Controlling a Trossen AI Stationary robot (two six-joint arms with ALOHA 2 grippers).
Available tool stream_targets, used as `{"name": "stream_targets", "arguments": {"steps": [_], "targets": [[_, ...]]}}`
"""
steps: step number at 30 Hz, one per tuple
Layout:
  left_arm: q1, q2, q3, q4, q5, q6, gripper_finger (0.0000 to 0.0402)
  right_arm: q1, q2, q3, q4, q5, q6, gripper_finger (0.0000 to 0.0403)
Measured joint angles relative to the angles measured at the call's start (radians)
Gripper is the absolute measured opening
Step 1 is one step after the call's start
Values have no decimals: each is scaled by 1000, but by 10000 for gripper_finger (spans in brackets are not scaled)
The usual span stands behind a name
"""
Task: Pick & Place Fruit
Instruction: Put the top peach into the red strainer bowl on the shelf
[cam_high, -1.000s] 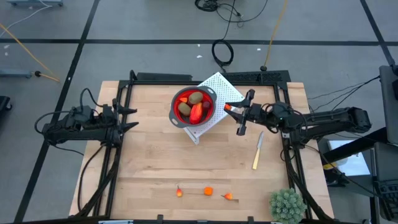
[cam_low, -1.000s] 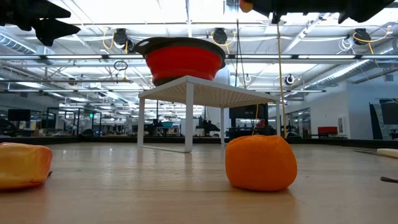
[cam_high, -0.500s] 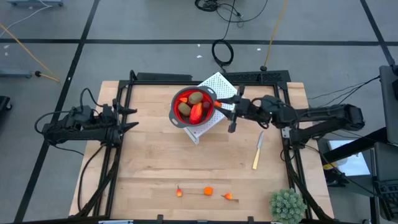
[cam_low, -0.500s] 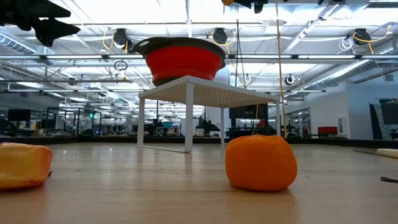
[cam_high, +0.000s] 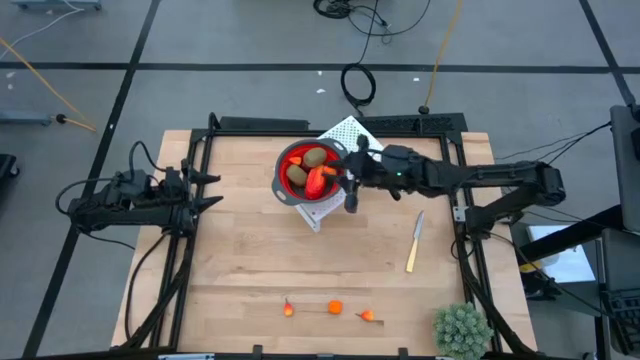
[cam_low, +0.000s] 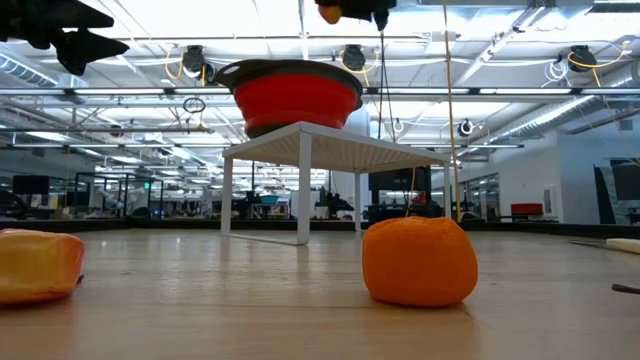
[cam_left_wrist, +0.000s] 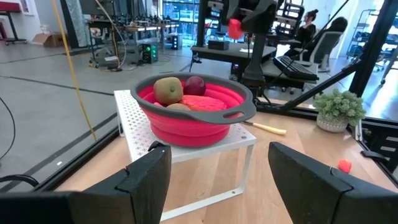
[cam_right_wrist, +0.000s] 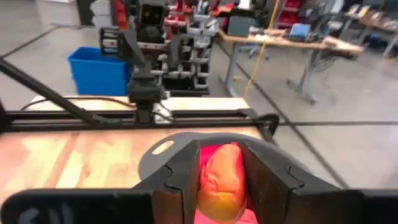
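wooden table (cam_high: 250, 270) under bright ceiling lights; right jaws (cam_right_wrist: 222, 177) clenched on fruit (cam_right_wrist: 221, 180), left jaws (cam_left_wrist: 217, 171) released.

Wooden table (cam_high: 240, 260): white stand (cam_high: 345, 138), yellow stick (cam_high: 414, 243), orange fruits (cam_high: 334, 307).

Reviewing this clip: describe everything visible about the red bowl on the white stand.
The red bowl is a round, ribbed, rubbery-looking colander with a dark grey rim and two flat slotted handles. It sits upright on a white perforated stand near the table's far edge. Inside lie two olive-brown fruits, a dark red ball and a longer red-orange piece. The right gripper, shut on a small red-orange fruit, hangs over its rim without touching it. The left gripper waits open, away to the side.
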Motion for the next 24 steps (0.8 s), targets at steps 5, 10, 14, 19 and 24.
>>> {"name": "stream_targets", "arguments": {"steps": [5, 10, 14, 19, 24], "targets": [[0, 0, 0, -1, 0, 0, 269, -6, 54, 20, -6, -69, 22, 105], [0, 0, 0, 0, 0, -1, 269, -15, 94, 20, -34, -67, 19, 105], [0, 0, 0, -1, 0, -4, 269, -29, 112, 20, -79, -66, 19, 105], [0, 0, 0, -2, 0, -5, 269, -42, 112, 20, -136, -64, 18, 105], [0, 0, 0, -2, 0, -5, 269, -47, 112, 20, -159, -64, 18, 105]]}}
